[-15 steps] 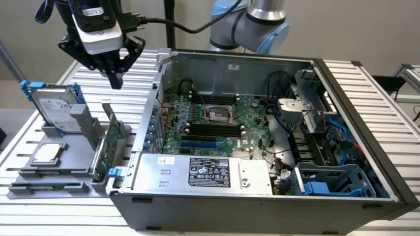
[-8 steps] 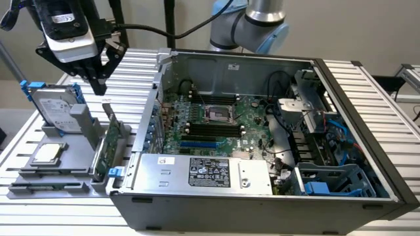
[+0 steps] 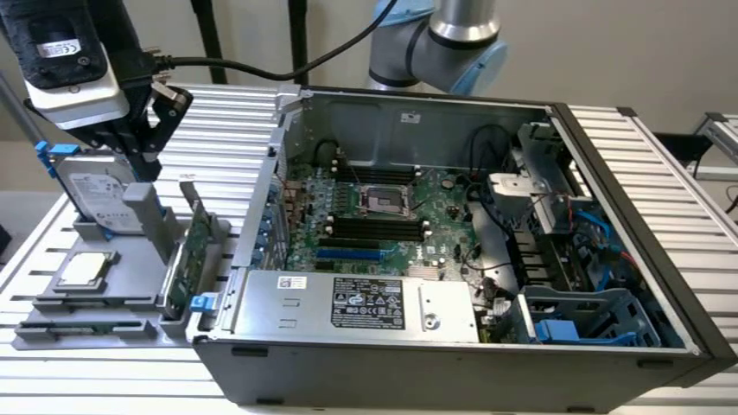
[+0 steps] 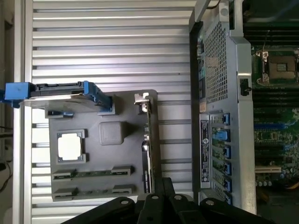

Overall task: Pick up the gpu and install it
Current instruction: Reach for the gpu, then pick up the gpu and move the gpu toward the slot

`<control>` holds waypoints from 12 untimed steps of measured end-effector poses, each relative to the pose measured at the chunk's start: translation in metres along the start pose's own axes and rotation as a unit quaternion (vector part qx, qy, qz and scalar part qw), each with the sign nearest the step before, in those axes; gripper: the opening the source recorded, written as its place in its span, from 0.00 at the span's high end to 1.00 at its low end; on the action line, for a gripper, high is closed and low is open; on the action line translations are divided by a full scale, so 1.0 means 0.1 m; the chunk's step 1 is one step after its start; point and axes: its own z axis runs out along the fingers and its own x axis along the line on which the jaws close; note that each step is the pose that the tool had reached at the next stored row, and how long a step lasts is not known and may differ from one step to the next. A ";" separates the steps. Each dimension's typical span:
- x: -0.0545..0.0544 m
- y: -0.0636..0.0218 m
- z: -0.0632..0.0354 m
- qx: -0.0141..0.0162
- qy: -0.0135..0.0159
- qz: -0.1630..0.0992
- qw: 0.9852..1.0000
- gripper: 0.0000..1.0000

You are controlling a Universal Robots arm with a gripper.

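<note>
**Closed fingers over the holder, gpu waiting in its slot**

Starting at the exterior view's left, we saw the hard drive (image 3: 98, 194) standing at the far end of the grey holder (image 3: 144, 216). The cpu chip (image 3: 86, 270) lay flat on the holder just in front of it. Over that same end of the holder hung the gripper (image 3: 141, 164), its fingers pressed together and carrying nothing.

Moving right, there was the gpu (image 3: 188, 251). It sat upright on its edge in the holder's slot, on the side nearest the computer case (image 3: 461, 367), and nothing touched it. From the wrist view it read as a thin strip, and the fingers sat close to its line.

We judged that the reach called for spreading the fingers first. They would then need squaring across the card's thin top edge before coming straight down. The hard drive stood on one side of that slot and the case wall just beside the holder on the other. A skewed pinch on so thin a board could twist it in the slot.

Further right of the holder, the case lay open with the motherboard (image 3: 381, 216) exposed.
</note>
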 end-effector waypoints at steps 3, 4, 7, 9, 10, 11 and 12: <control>0.00 0.000 0.000 0.000 0.000 0.000 1.000 0.89; 0.00 0.000 0.000 0.000 0.000 0.000 1.000 0.89; 0.00 0.000 0.000 0.000 0.000 0.000 1.000 0.89; 0.00 0.000 0.000 0.000 0.000 0.000 1.000 0.89; 0.00 0.000 0.000 0.000 0.000 0.000 1.000 0.89; 0.00 0.000 0.000 0.000 0.000 0.000 1.000 0.89; 0.00 0.000 0.000 0.000 0.000 0.000 1.000 0.89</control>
